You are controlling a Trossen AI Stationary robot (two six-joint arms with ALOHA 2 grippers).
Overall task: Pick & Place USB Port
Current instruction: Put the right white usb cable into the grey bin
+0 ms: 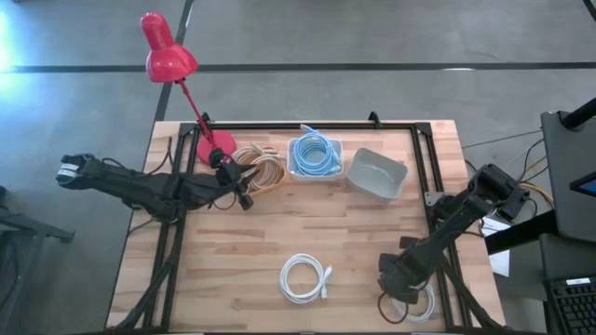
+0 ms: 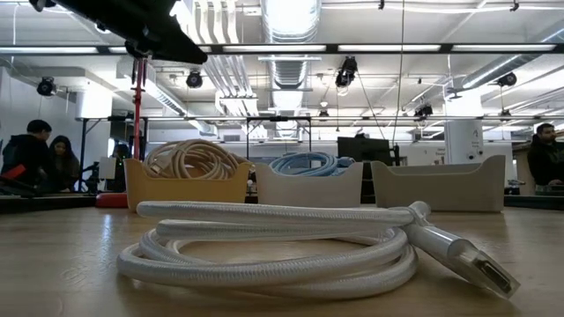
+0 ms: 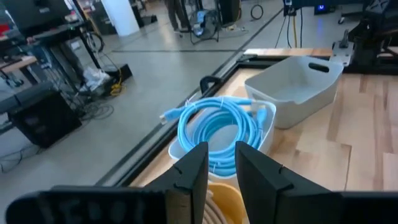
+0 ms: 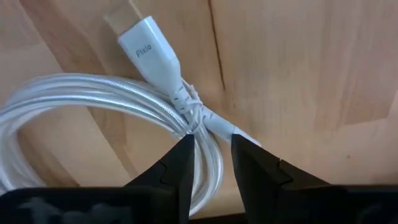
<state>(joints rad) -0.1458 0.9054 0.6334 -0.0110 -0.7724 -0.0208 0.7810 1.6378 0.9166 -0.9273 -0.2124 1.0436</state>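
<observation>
A white USB cable coil [image 1: 416, 303] lies at the table's near right corner. My right gripper [image 1: 396, 277] stands over it, pointing down. In the right wrist view my right gripper [image 4: 211, 140] is part open around the coil [image 4: 93, 99] by its tie, and the plug [image 4: 146, 46] lies on the wood beyond. A second white coil [image 1: 304, 277] rests flat mid-table and fills the low view's foreground [image 2: 273, 251]. My left gripper [image 1: 244, 194] hovers over the tan bin of beige cable [image 1: 259, 169]. Its fingers [image 3: 221, 149] are a narrow gap apart and hold nothing. My right gripper comes from above, pointing down, with the coil's bundled strands right beside the tie [image 4: 200, 124] between its two fingers. The fingers lie across the strands. The coil rests flat on the table, with its plug end free past the fingertips.
Along the far edge stand the tan bin [image 2: 185, 180], a white bin of blue cable [image 1: 315, 155] and an empty grey bin [image 1: 377, 173]. A red desk lamp [image 1: 169, 56] stands at the far left corner. People show in the room beyond the table.
</observation>
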